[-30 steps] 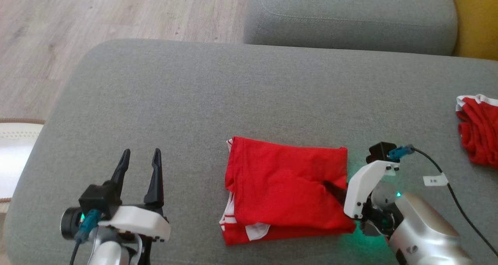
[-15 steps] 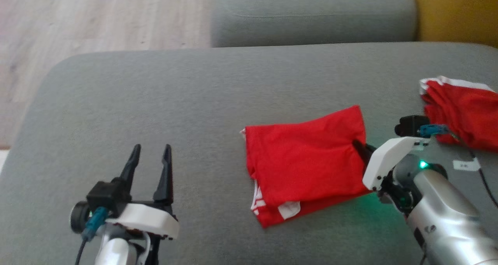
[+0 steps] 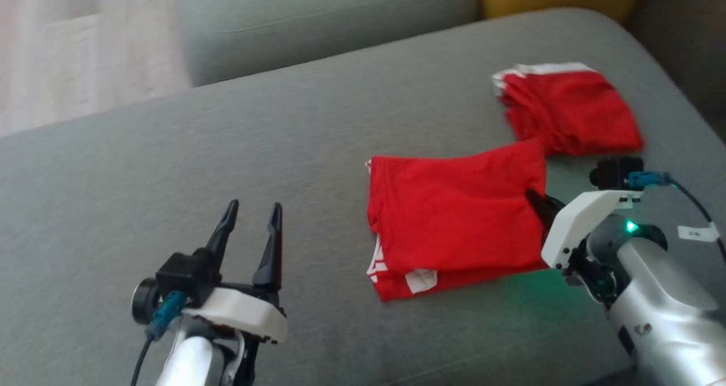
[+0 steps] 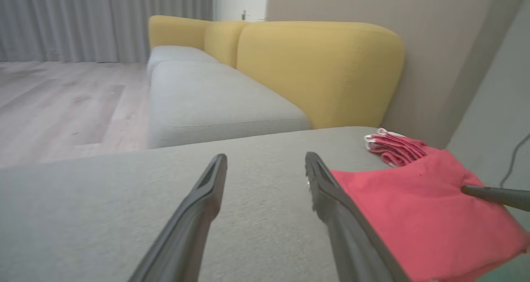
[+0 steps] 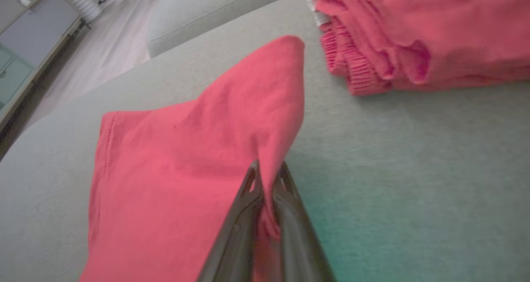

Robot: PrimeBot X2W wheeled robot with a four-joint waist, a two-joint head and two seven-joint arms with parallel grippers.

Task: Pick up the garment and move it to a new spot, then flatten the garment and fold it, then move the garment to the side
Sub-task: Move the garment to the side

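A folded red garment [image 3: 454,216] with white trim lies on the grey sofa seat [image 3: 227,159], right of centre in the head view. My right gripper [image 3: 536,200] is shut on its right edge; in the right wrist view the cloth [image 5: 186,149] is pinched between the two fingers [image 5: 267,176] and lifted into a peak. My left gripper [image 3: 249,213] hovers open over bare cushion left of the garment, nothing between its fingers [image 4: 207,191]. In the left wrist view the garment [image 4: 418,211] lies to the right.
A second pile of red clothes [image 3: 567,105] lies at the far right of the seat, close behind the held garment. A yellow backrest [image 4: 319,66] and another grey cushion [image 3: 317,17] stand beyond. Wood floor [image 3: 79,40] lies to the left.
The head camera has swung right, so the whole scene has shifted. My right gripper has dragged the garment rightward, close to the second red pile. The left gripper stays open.
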